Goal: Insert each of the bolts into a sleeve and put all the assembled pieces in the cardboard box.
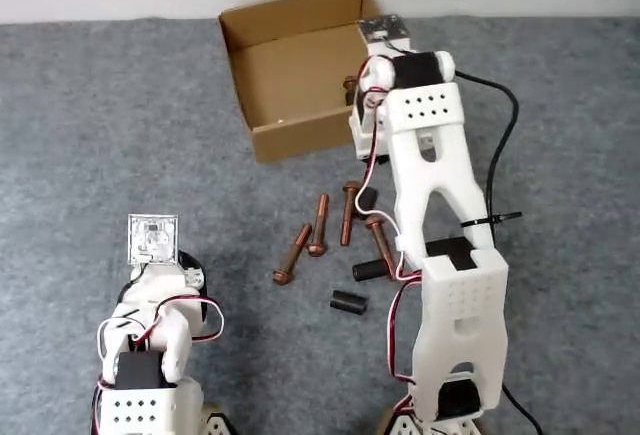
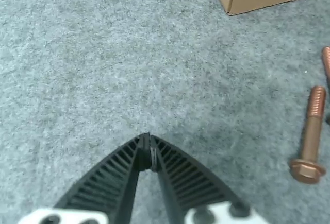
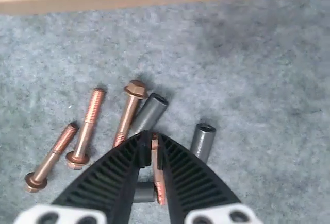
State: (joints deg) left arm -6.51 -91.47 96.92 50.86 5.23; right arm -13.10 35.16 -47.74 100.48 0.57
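Crowding is your risk: both the right pincer [image 3: 150,138] and left pincer [image 2: 146,139] are closed, and bunched bolts [image 3: 125,117] and sleeves [image 3: 150,113] may roll if nudged.

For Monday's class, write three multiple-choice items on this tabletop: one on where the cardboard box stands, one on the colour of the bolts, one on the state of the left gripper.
1. Where does the cardboard box stand?
A. between the two arms' bases
B. on its side at the near edge
C. on the grey carpet, beyond the loose bolts

2. What colour are the bolts?
A. silver
B. copper
C. blue

3. How are the fingers of the left gripper?
A. shut, with nothing between them
B. wide open
C. shut on a bolt

Answers:
1 C, since the high view shows the box past the bolts, toward the far edge.
2 B, since every bolt has a copper sheen.
3 A, since the left wrist view shows the tips meeting over bare carpet.
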